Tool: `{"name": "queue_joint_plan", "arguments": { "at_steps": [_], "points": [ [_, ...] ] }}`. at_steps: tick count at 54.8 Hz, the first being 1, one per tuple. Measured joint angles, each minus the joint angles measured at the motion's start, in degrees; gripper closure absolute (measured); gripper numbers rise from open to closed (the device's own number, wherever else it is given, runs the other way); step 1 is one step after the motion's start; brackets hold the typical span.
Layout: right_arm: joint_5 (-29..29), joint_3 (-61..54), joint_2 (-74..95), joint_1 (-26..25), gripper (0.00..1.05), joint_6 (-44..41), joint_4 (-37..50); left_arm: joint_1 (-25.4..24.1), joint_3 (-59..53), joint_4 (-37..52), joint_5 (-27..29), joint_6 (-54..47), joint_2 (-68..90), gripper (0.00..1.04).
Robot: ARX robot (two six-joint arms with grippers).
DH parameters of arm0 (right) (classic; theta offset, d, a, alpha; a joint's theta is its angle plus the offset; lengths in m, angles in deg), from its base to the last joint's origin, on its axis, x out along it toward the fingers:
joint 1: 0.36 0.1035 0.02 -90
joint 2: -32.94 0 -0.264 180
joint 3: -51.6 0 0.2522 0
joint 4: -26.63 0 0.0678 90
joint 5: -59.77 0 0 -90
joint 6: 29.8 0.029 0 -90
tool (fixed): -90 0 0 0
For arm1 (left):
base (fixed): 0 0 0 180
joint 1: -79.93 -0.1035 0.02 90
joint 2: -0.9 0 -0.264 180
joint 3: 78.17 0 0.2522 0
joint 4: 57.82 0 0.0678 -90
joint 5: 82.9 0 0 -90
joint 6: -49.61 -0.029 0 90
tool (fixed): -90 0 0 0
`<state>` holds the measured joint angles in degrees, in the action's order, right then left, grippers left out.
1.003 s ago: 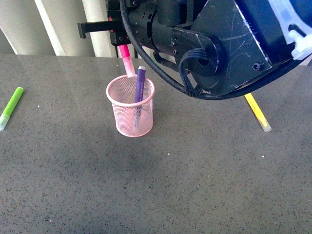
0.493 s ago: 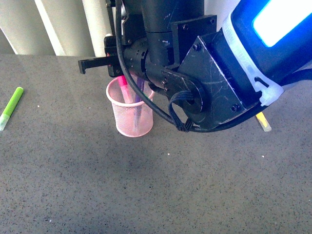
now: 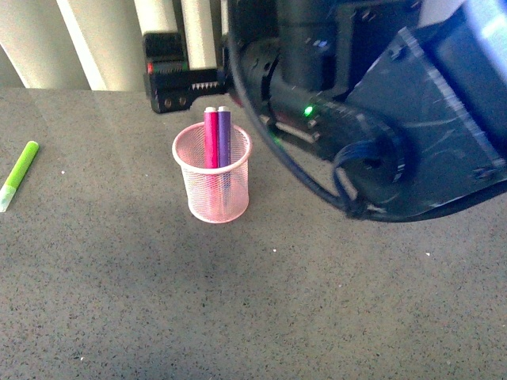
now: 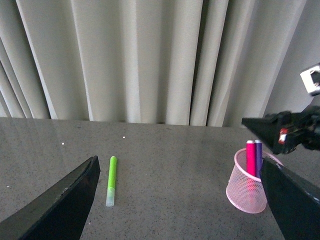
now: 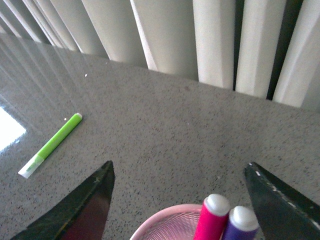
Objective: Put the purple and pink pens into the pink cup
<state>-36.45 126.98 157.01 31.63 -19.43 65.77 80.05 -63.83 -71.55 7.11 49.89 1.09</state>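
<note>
The pink mesh cup (image 3: 212, 186) stands on the grey table. The pink pen (image 3: 211, 136) and the purple pen (image 3: 224, 136) stand upright side by side inside it, ends above the rim. My right gripper (image 3: 188, 87) is open and empty just above and behind the cup; in the right wrist view the pink pen (image 5: 212, 218) and purple pen (image 5: 239, 223) sit between its spread fingers (image 5: 282, 205), over the cup's rim (image 5: 165, 212). My left gripper (image 4: 182, 200) is open and empty, well to the left of the cup (image 4: 247, 187).
A lime-green marker (image 3: 19, 174) lies at the table's left edge; it also shows in the left wrist view (image 4: 111, 180) and the right wrist view (image 5: 50, 145). Pale curtains (image 4: 150, 55) hang behind the table. The right arm's dark body (image 3: 380, 103) fills the upper right.
The pink pen went from held above the cup to standing inside it beside the purple pen. The right gripper let it go and rose, and the arm now hides the yellow marker.
</note>
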Motion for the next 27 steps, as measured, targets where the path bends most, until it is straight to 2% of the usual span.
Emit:
{"name": "queue_joint_plan", "arguments": {
  "at_steps": [12,22,27],
  "points": [
    [2.27,-17.31,-18.4,-4.26,0.07,1.27,1.18,0.0,0.0,0.0,0.0,0.0,0.0,0.07],
    [12.07,-40.96,-45.13,-13.44,0.07,4.5,-10.45,0.0,0.0,0.0,0.07,0.02,0.0,0.07],
    [11.5,-42.34,-47.63,-13.92,0.07,4.74,-10.67,0.0,0.0,0.0,-0.11,-0.02,0.0,0.07]
  ]
}}
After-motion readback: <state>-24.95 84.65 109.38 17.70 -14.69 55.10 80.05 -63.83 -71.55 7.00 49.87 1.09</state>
